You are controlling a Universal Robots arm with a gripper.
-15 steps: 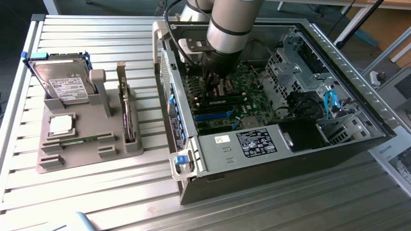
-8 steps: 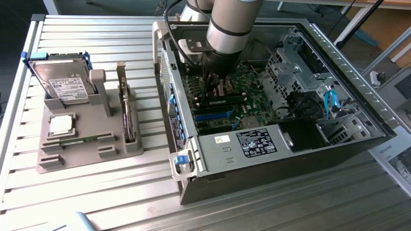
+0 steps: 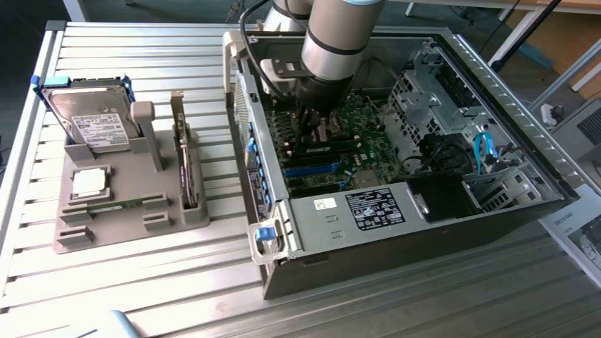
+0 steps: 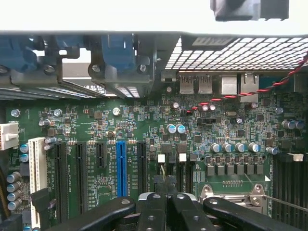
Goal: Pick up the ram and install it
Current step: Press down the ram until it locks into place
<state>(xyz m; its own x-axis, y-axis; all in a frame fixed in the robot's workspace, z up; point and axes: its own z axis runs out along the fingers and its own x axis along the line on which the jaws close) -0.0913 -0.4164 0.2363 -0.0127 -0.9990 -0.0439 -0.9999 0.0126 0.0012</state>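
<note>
— Black fingers of the gripper (image 4: 166, 186) sit closest, closed on a thin stick of ram, seen edge-on. They hang low over the motherboard (image 4: 144, 130), inside the computer case (image 3: 488, 77).

— And the ram (image 3: 115, 205)?

— In the gripper, at the motherboard's memory slots; another stick is lying flat in the grey tray (image 3: 75, 236) on the slatted table (image 3: 141, 63), well apart from the gripper. That one's a thin green stick, narrow and rigid, resting in a moulded slot.

— What worries you?

— Crowding, mostly. Round metal-topped capacitors (image 4: 175, 128) stand proud of the board just beyond the fingertips, and a twisted red-and-black wire (image 4: 231, 96) drapes loosely across it. Any sideways drift at this height could, I think, clip a capacitor or snag that wire (it looks slack enough to catch).

— Anything else?

— Hard sheet-metal edges of the case, with perforated mesh, close in near the arm (image 3: 333, 42). A careless lift might scrape them.

— Surfaces?

— Matte green board, glossy plastic slots, one bright blue slot (image 4: 121, 168) among the black ones, and dull, boxy grey plastic for the tray.
</note>
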